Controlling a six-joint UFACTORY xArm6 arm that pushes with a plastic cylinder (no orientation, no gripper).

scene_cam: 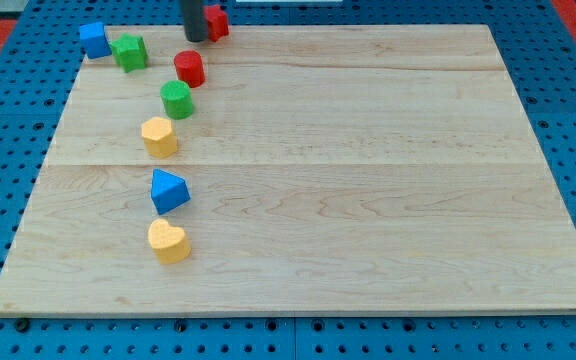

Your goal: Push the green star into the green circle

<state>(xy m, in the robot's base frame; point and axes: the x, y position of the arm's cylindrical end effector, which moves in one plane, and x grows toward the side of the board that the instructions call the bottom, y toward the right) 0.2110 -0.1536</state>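
Note:
The green star [129, 51] lies near the view's top left, just right of a blue block [94, 39]. The green circle [177, 99] stands lower and to the right of it, with a red cylinder [189, 68] just above it. My tip [196, 38] is at the view's top edge, touching the left side of a red block [216, 21]. It stands well to the right of the green star and above the red cylinder.
A yellow hexagon-like block [159, 136] sits below the green circle. A blue triangular block [169, 190] and a yellow heart [169, 241] lie further down. The wooden board [368, 180] rests on a blue perforated table.

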